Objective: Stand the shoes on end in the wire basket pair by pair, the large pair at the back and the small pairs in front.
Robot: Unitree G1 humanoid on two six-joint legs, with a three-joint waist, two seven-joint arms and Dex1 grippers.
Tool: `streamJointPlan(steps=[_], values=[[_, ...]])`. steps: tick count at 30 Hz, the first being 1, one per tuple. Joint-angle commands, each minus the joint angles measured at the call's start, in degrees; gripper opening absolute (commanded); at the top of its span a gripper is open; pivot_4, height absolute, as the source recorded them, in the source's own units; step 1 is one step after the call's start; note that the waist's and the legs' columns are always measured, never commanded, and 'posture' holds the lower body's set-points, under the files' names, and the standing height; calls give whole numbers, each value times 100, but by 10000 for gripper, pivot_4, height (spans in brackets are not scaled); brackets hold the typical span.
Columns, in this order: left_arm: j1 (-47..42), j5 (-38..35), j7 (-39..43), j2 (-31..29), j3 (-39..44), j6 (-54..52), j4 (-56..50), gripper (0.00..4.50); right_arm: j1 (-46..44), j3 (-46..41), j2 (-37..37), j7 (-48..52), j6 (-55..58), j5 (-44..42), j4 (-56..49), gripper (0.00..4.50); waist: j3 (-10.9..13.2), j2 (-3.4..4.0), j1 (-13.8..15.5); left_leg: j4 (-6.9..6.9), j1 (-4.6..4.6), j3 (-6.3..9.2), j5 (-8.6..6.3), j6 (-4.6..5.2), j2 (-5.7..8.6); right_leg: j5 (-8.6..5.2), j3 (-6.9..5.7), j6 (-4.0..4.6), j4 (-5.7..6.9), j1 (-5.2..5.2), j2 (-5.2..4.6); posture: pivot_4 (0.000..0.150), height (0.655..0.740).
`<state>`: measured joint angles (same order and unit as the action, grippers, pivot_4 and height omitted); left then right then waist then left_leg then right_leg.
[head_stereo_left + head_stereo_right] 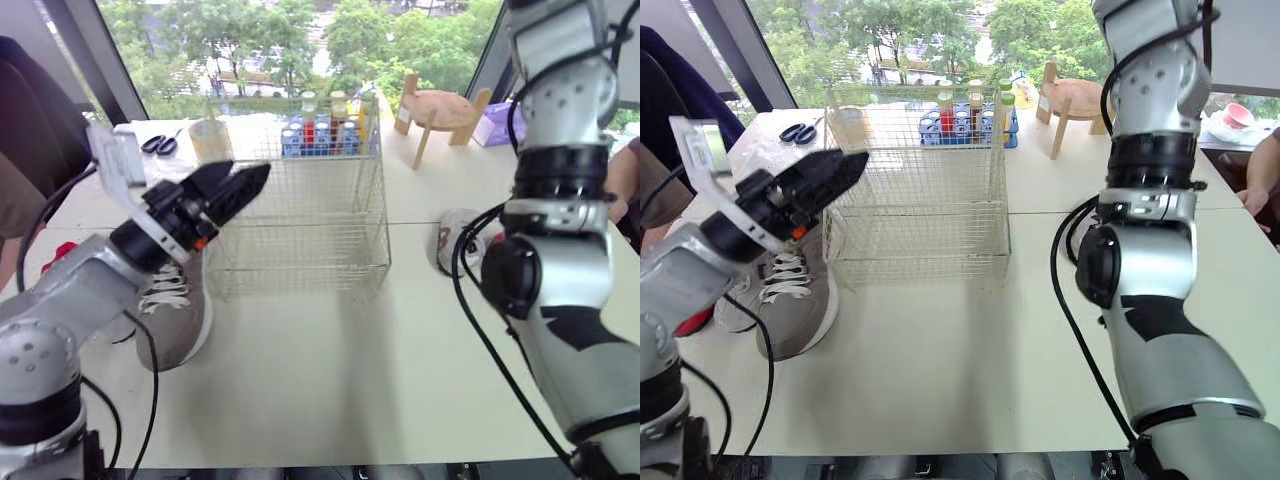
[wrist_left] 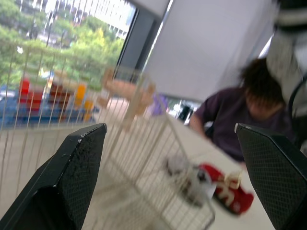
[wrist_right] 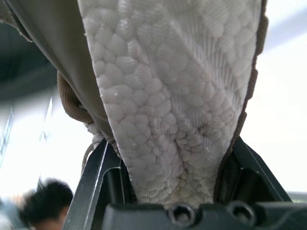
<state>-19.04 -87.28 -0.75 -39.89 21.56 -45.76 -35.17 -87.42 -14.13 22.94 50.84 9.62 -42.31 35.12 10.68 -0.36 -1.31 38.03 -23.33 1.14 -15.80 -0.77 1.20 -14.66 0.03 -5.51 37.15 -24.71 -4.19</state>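
White tabletop (image 1: 330, 370) carries the empty basket (image 1: 300, 250) in its middle, the left hand (image 1: 245, 185) is spread, and the right hand (image 3: 172, 184) pinches a shoe (image 3: 168, 96) that likely goes in back next.

no legible text, no readable labels

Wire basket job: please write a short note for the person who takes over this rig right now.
Left gripper: jaws open, holding nothing, beside the basket, above a grey shoe lying on the table.
Right gripper: arm raised, shut on another shoe.
A small shoe lies right of the basket.
Done: no shoe in the basket yet.
Left: every pair.
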Motion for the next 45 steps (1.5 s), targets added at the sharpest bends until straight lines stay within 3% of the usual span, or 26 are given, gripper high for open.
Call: streamJointPlan(steps=[1, 6, 11, 20, 29, 37, 43, 44, 45], values=[[490, 123, 259, -341, 299, 0, -236, 44303, -373, 533, 171, 1255, -520, 741, 537, 16701, 1, 2, -10, -2, 0, -1, 0, 0, -1, 0, 1, 0, 2, -1, 0, 1500, 7400], [1107, 1112, 1311, -1367, 341, -127, -522, 44303, -820, 813, 427, 2211, -838, 1514, 2113, 16701, 3, 3, 34, -2, -2, -2, 0, -1, -3, 2, 0, 7, -3, -3, 8, 1500, 7400], [1125, 711, 1761, -1738, 724, -94, -443, 44303, -1155, 888, 559, 2547, -1105, 2142, 3116, 16701, 12, -1, 50, -1, -8, 3, 1, -4, 6, 1, 0, 9, -16, 1, -1, 1500, 7400], [1137, 717, 1595, -1613, 700, 1, -422, 44303, -1174, 830, 784, 3032, -914, 2707, 3659, 16701, 15, 3, 14, -10, -7, -1, 9, -21, 5, 2, 0, 9, -15, -8, -25, 1500, 7400], [1089, 818, 1383, -1309, 524, 93, -461, 44303, -971, 845, 480, 3511, -306, 3076, 3836, 16701, 14, 3, 31, -11, -8, -1, 12, -27, 5, 3, 0, 10, -10, -10, -27, 1500, 7400], [1078, 962, 1269, -1159, 324, 169, -498, 44303, -727, 1050, 268, 2948, -740, 3691, 3936, 16701, 14, 2, 23, -10, -8, -2, 14, -32, 10, 3, -1, 9, -12, -9, -32, 1500, 7400], [1087, 1111, 1204, -1066, 239, 176, -537, 44303, -620, 777, 353, 2543, -666, 3651, 4047, 16701, 14, 2, 28, -9, -8, -2, 16, -35, 11, 3, -1, 9, -8, -9, -31, 1500, 7400], [1105, 1130, 1199, -1054, 236, 172, -552, 45000, -616, 747, 380, 2560, -655, 3636, 4046, 26798, 14, 2, 27, -9, -8, -2, 16, -35, 11, 3, -1, 9, -8, -10, -31, 1500, 7400], [1111, 1147, 1192, -1040, 228, 169, -560, 45000, -616, 715, 401, 2527, -658, 3629, 4043, 30308, 14, 2, 28, -9, -8, -2, 16, -35, 11, 3, -2, 9, -8, -10, -31, 1500, 7400]])
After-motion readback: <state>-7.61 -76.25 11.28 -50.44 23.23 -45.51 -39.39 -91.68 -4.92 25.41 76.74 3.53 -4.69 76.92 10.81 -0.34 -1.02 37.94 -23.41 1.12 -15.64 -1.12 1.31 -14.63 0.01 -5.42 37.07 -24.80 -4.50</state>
